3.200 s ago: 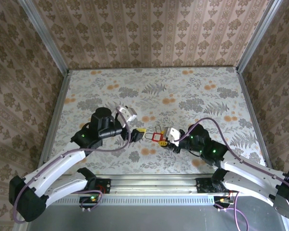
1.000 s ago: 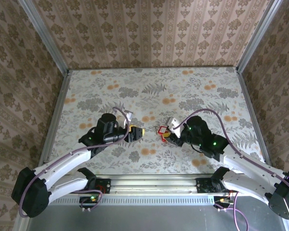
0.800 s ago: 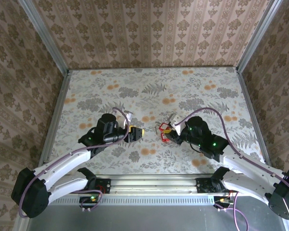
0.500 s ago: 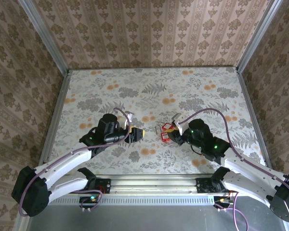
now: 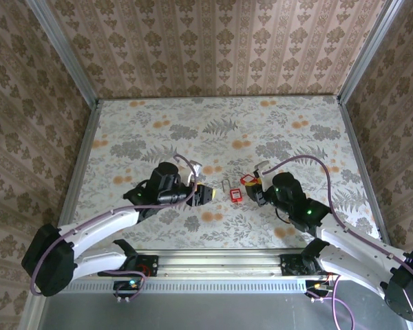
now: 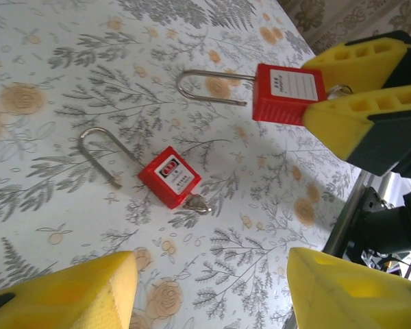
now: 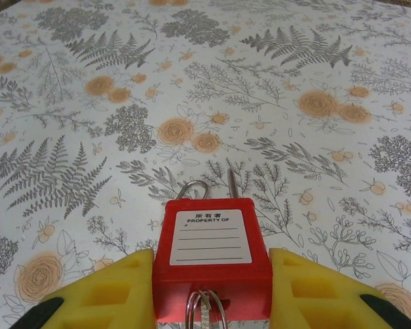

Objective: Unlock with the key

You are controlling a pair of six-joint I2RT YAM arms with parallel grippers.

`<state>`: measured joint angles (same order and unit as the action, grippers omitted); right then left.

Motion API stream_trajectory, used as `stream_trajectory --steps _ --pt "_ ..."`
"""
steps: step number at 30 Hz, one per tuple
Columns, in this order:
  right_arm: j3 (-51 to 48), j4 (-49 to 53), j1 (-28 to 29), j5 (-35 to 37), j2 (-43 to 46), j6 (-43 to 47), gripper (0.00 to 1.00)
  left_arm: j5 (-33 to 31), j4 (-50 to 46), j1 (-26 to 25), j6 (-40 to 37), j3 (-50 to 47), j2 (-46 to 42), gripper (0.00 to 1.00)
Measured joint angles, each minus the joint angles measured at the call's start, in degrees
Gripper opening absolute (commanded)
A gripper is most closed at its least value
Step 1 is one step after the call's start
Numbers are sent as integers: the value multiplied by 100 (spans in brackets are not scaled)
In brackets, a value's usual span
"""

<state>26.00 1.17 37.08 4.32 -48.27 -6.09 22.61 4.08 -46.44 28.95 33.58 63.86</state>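
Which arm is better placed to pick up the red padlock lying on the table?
Left. The left gripper is open, facing the lying padlock; the right gripper holds the labelled padlock.

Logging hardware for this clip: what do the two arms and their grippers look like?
The left arm and right arm have white link shells and black joint housings; a purple cable loops along each. The left gripper and right gripper carry blocky yellow pads on black mounts, with rectangular cut-outs on the right's. A green light glows on the right arm.
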Motion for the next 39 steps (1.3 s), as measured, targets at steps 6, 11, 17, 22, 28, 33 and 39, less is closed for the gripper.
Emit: stream_trajectory --steps 6,11,17,22,28,33,39 --pt "-37 -76 -55 111 79 -39 7 28 330 -208 149 247 551 58" --pt "-267 -232 -122 140 254 -94 8 87 581 -289 302 468 822 58" --pt "-616 -546 -120 -160 636 -162 7 267 857 -374 743 793 1147 56" --pt "-739 -866 -120 -343 807 -155 7 330 1143 -586 1405 927 1384 55" --pt "-824 -1174 -109 -546 798 -131 7 306 1803 -793 2455 887 1665 51" --pt "-824 -1303 -48 -634 743 -116 7 144 2245 -793 3136 778 1770 51" --pt "-852 -1381 -17 -649 741 -83 7 -33 2503 -798 3657 706 1895 51"
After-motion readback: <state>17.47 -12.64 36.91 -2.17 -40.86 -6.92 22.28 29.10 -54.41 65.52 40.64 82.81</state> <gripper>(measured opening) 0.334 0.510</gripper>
